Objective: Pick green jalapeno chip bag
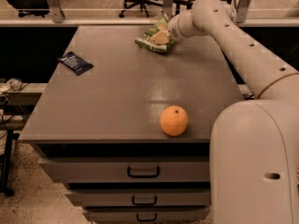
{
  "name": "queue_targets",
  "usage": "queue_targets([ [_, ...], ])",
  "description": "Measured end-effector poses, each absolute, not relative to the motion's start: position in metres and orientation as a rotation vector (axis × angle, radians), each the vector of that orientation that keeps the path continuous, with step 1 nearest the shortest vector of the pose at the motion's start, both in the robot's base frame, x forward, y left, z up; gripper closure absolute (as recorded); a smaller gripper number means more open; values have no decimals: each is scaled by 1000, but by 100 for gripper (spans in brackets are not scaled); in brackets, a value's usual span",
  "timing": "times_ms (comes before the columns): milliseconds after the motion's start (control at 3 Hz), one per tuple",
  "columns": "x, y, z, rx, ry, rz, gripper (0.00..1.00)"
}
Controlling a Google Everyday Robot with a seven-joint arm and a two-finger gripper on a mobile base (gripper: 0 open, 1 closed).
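Observation:
The green jalapeno chip bag is a crinkly light-green bag lying at the far middle of the grey table. My gripper is at the end of the white arm, which reaches in from the right. It sits right on the bag's right upper part, touching it. The bag's right edge is hidden behind the gripper.
An orange sits near the table's front edge, right of centre. A small flat dark-blue packet lies at the left side. Drawers are below the table front. Office chairs stand beyond the far edge. The robot's white body fills the lower right.

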State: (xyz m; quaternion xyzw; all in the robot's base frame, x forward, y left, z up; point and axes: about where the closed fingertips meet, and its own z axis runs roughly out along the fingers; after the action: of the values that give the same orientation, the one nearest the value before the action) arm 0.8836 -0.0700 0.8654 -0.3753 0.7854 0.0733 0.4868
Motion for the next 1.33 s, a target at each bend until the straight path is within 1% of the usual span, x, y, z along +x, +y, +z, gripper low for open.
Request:
queue_targets([
  [333, 872, -70, 880, -939, 1873, 184, 87],
  [667, 844, -66, 909, -990, 1809, 219, 100],
  [1333, 770, -37, 975, -1091, 1614, 444, 100],
])
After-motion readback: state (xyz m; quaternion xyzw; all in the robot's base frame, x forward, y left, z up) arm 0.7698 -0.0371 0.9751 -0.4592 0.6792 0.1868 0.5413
